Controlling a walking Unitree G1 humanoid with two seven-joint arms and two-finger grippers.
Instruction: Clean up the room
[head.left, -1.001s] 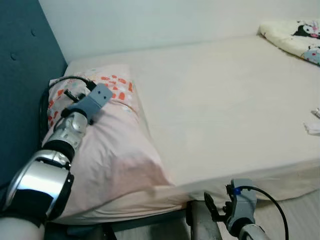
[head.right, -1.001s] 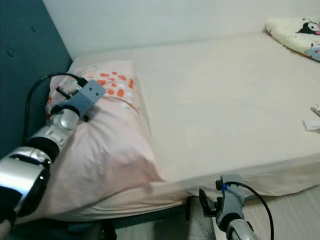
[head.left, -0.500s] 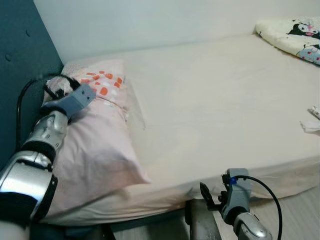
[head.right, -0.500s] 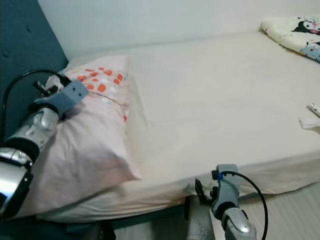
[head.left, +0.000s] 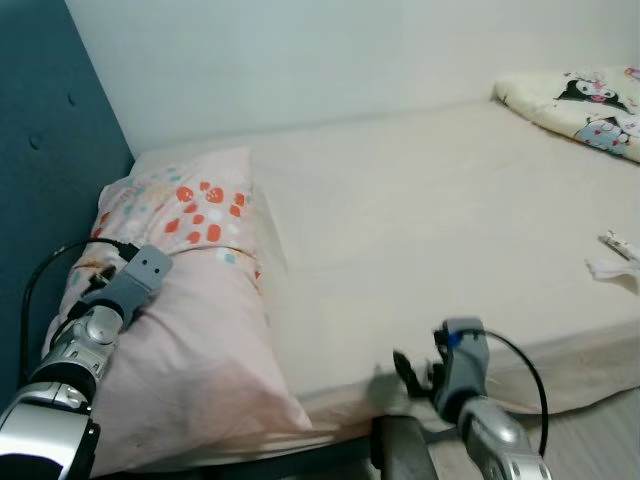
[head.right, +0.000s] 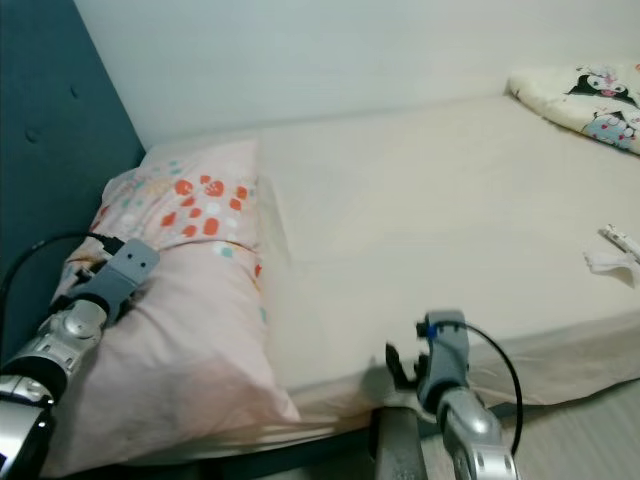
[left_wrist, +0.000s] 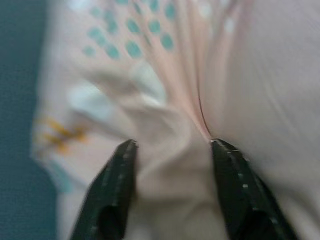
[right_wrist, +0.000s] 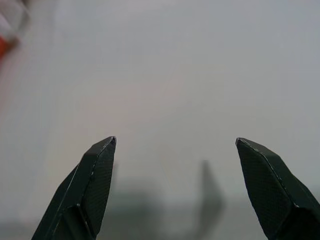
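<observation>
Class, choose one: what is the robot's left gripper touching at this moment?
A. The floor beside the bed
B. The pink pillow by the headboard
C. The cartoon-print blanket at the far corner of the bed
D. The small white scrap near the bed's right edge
B: the left gripper has its open fingers pressed into bunched fabric of the pink pillow, beside the blue headboard.

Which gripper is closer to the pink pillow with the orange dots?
Left. The left gripper is open, its fingers pressed into the pillow fabric. The right gripper, also open, hangs at the mattress edge, well clear of it.
</observation>
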